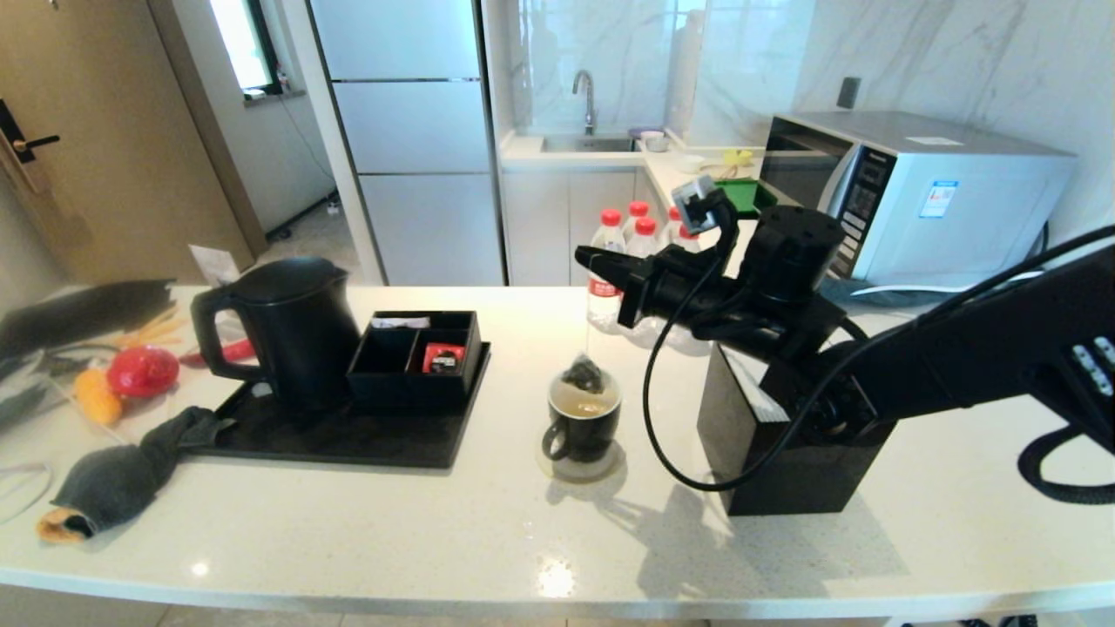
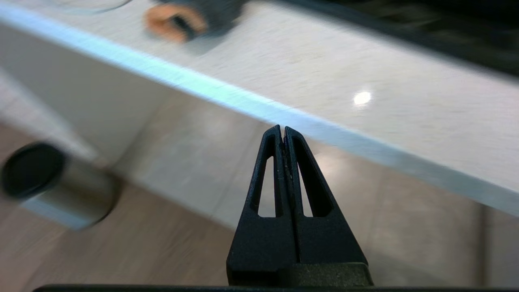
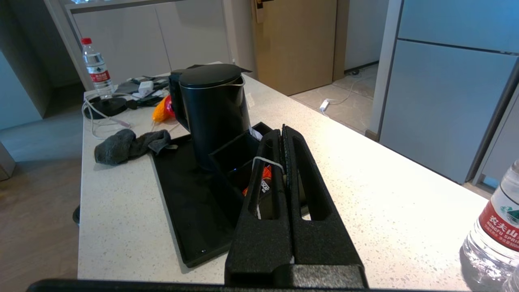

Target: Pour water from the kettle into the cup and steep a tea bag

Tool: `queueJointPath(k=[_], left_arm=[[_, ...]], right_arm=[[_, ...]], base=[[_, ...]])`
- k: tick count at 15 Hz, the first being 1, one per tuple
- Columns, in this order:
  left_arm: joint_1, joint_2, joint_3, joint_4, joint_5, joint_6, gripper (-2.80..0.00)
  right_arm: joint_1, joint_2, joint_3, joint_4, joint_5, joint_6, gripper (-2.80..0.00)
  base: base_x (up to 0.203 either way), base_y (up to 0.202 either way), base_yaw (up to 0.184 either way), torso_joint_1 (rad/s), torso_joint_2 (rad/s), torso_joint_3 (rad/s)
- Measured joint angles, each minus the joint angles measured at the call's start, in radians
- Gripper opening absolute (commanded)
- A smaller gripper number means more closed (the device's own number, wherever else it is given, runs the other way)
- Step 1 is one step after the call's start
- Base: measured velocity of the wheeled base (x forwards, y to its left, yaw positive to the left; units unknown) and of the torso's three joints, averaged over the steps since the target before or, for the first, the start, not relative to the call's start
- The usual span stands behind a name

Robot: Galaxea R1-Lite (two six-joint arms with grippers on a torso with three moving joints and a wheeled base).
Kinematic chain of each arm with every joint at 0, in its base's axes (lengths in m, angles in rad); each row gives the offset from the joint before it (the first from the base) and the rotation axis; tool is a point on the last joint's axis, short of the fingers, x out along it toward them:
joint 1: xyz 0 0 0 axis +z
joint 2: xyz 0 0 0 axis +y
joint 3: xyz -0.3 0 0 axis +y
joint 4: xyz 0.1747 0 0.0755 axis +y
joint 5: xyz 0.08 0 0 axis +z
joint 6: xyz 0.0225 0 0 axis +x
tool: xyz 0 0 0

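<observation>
Right pincer (image 1: 585,256) is closed on the tea bag's string, above and behind the cup (image 1: 583,416). The tea bag (image 1: 584,374) hangs at the cup's mouth, over yellowish water. Advise lowering slowly, string kept vertical, until submerged. Kettle (image 1: 287,326) stands on its tray. Left pincer (image 2: 282,130) is closed, moving just beyond the table edge.

One kettle (image 1: 287,326), one cup (image 1: 582,425), one tea bag (image 1: 584,376), several bottles (image 1: 640,261)

Kettle (image 1: 283,326) on tray (image 1: 348,440), left of cup (image 1: 583,418); tea bag (image 1: 584,376) in cup
</observation>
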Motion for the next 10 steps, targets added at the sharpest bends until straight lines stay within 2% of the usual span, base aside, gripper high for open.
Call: queueJointPath(k=[3,6,8,10], left_arm=[[0.002,-0.114,-0.006,0.054,-0.132,0.021,-2.80],[0.002,-0.152,0.003,0.042,-0.240,0.096,-2.80],[0.002,-0.161,0.027,0.009,-0.286,0.168,-2.80],[0.002,-0.165,0.033,0.027,-0.303,0.174,-2.80]], right_arm=[[0.000,-0.006,0.004,0.000,0.000,0.000,-2.80],[0.001,-0.009,0.005,0.000,0.000,0.000,-2.80],[0.001,-0.009,0.006,0.000,0.000,0.000,-2.80],[0.002,-0.010,0.007,0.000,0.000,0.000,-2.80]], base=[[0.000,0.000,0.000,0.000,0.00,0.000],[0.000,0.000,0.000,0.000,0.00,0.000],[0.000,0.000,0.000,0.000,0.00,0.000],[0.000,0.000,0.000,0.000,0.00,0.000]])
